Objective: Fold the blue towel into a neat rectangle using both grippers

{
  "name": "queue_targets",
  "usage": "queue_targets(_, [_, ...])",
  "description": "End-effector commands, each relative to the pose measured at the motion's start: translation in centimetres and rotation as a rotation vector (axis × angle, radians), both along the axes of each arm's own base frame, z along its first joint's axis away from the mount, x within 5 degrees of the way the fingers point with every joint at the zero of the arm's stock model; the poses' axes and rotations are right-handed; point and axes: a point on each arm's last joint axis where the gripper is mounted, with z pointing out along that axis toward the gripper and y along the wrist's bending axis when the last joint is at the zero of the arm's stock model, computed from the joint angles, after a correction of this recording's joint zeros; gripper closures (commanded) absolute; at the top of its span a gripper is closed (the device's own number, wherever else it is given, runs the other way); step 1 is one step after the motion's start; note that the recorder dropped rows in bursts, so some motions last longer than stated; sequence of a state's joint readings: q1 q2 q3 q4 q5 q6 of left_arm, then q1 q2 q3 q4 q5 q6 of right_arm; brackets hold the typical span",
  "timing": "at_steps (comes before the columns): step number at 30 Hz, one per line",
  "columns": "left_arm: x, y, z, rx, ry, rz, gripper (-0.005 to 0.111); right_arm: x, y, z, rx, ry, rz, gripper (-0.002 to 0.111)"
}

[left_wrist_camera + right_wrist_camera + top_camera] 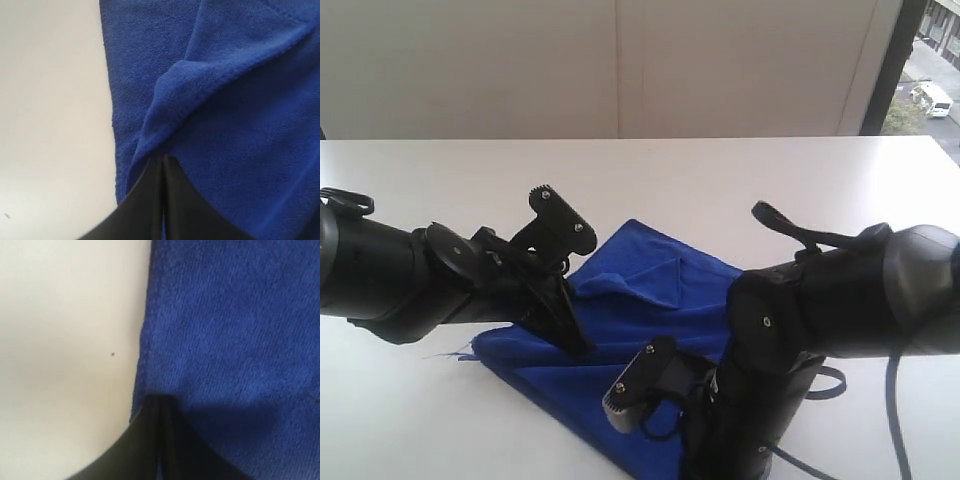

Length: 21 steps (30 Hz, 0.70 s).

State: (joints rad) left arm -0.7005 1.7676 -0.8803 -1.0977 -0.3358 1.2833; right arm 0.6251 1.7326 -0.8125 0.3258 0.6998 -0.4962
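Observation:
The blue towel (650, 300) lies partly folded on the white table (440, 420), with a raised crease near its middle. My left gripper (575, 338) comes in from the left and touches down on the towel's left part. In the left wrist view, that gripper (164, 160) is shut, pinching a lifted fold of the towel (240, 100). The right arm (820, 300) bends down over the towel's near right edge, hiding its fingertips in the exterior view. In the right wrist view, the right gripper (159, 400) is shut at the hemmed edge of the towel (235, 325).
The table's far edge meets a pale wall (620, 60). A window (930, 60) shows at the top right. A black cable (897, 400) hangs from the right arm. Bare tabletop (65, 340) lies beside the towel's edge.

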Motion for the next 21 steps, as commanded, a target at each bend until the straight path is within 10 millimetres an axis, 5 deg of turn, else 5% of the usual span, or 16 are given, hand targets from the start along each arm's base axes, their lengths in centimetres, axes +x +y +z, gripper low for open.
queue_targets(1, [0.0, -0.1, -0.1, -0.012, 0.020, -0.009, 0.107, -1.0, -1.3, -0.7, -0.139, 0.085, 0.042, 0.108])
queue_targets(7, [0.0, -0.1, -0.1, -0.011, 0.019, -0.008, 0.107, -1.7, -4.3, -0.2, -0.468, 0.167, 0.039, 0.108])
queue_targets(12, [0.0, -0.1, -0.1, -0.011, 0.019, -0.008, 0.107, -1.6, -5.2, 0.3, -0.571, 0.159, 0.050, 0.108])
queue_targets(16, [0.0, 0.0, 0.4, -0.016, 0.004, -0.002, 0.107, -1.0, -4.8, 2.2, -0.491, 0.044, 0.006, 0.108])
queue_targets(18, [0.2, 0.3, 1.7, -0.016, -0.063, 0.017, 0.107, 0.2, -3.8, 5.7, -0.312, -0.172, -0.078, 0.108])
queue_targets(21, [0.7, 1.0, 3.2, -0.056, -0.070, 0.016, 0.107, 1.1, -2.2, 6.5, -0.117, -0.281, -0.148, 0.108])
